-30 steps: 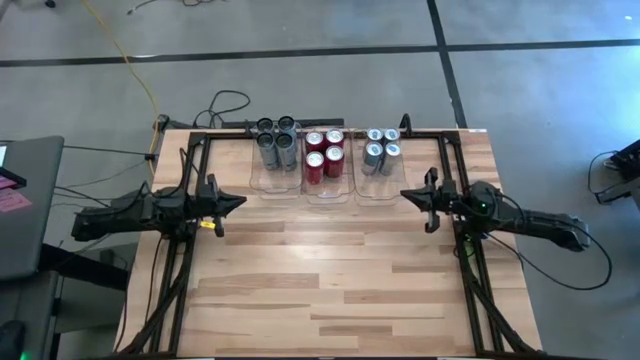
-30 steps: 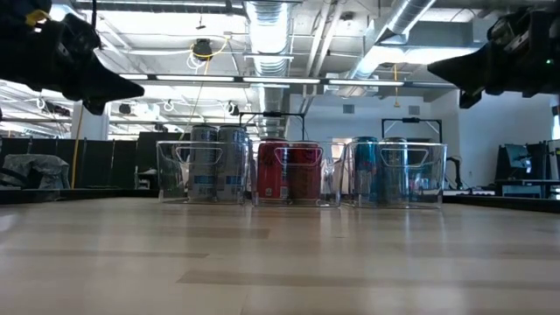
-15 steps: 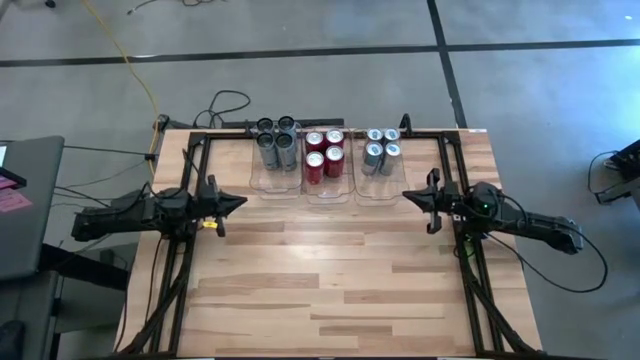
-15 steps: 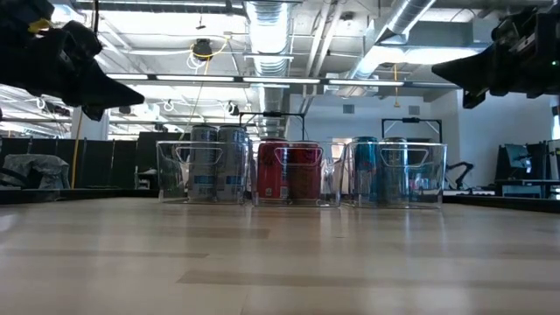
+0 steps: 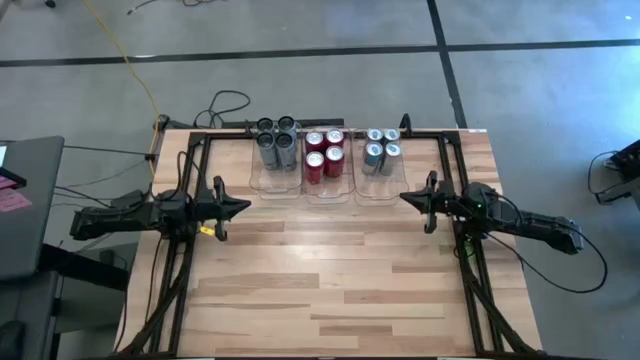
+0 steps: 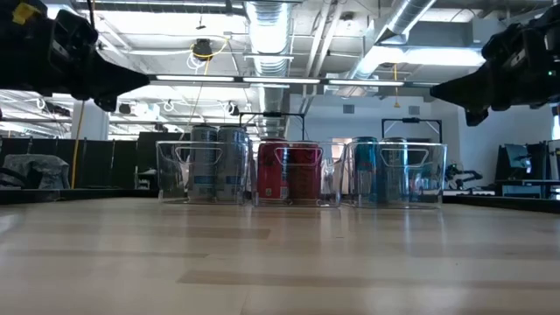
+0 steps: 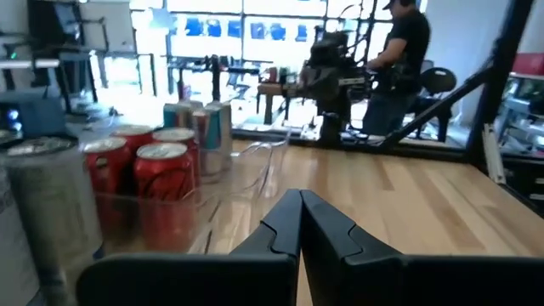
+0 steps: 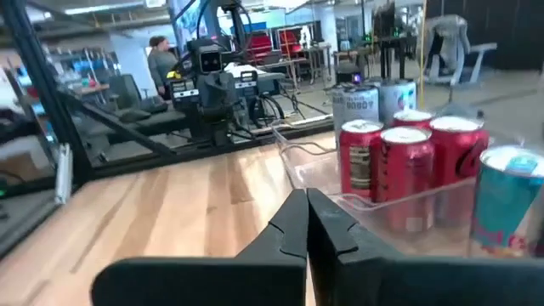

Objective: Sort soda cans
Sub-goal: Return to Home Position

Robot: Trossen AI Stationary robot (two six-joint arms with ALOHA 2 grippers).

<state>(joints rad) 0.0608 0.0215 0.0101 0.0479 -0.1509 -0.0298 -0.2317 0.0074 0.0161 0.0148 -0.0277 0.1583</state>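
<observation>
The soda cans (image 5: 325, 152) stand sorted by colour in three clear bins (image 5: 275, 183), midway along the far edge of the table (image 5: 330, 280); light, smooth and thin-walled, they are probably best gripped mid-body, gently; left gripper (image 5: 243, 207) and right gripper (image 5: 404, 197) hang empty, fingers together, near the side edges.

Soda cans (image 5: 315, 160), upright, grouped by colour
</observation>
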